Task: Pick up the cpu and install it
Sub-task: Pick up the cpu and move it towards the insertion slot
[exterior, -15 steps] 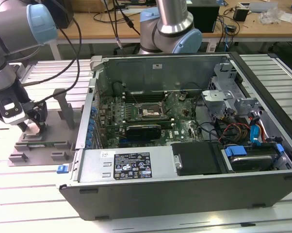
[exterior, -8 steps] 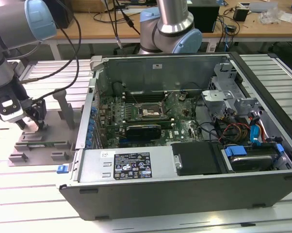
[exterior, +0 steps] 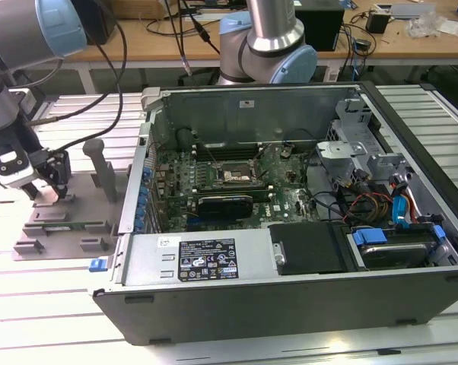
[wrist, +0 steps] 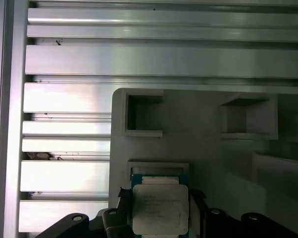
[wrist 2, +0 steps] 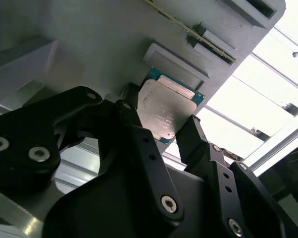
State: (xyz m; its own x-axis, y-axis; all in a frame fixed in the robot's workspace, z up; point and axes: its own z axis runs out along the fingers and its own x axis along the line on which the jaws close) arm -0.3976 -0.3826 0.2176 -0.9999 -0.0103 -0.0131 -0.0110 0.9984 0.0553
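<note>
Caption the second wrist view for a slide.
Gripper clamping the cpu by two edges at the grey plastic tray.

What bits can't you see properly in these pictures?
- In the second wrist view, the gripper covers part of the cpu edges.
- In the exterior view, the socket is too small to tell its state.
- In the exterior view, the gripper hides part of the grey tray.

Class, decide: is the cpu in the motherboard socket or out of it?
Out. The cpu sits between the jaws of the gripper at the grey tray, outside the computer case.
</note>
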